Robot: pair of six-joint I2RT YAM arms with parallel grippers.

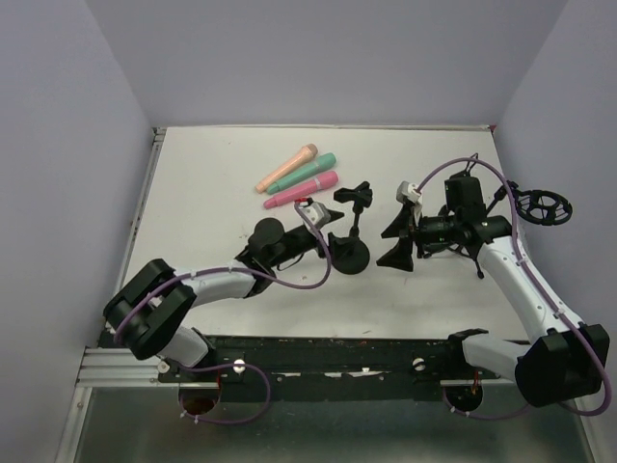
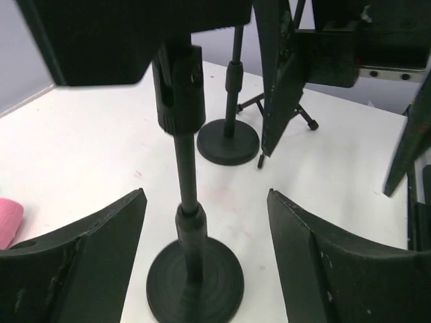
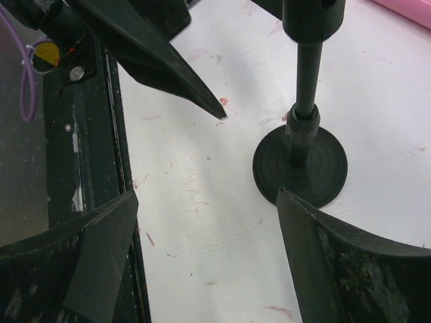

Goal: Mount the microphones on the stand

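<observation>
Three microphones lie side by side at the far middle of the table: peach-orange, mint green and pink. A black stand with a round base and a clip on top stands upright just in front of them. My left gripper is open and empty at the stand's left, with the stand's pole rising between its fingers. My right gripper is open and empty at the stand's right. In the right wrist view the base lies just beyond my right gripper.
A second round-based stand and tripod legs show behind the near stand in the left wrist view. A black ring-shaped mount sits at the table's right edge. The dark front rail runs well clear of my right gripper.
</observation>
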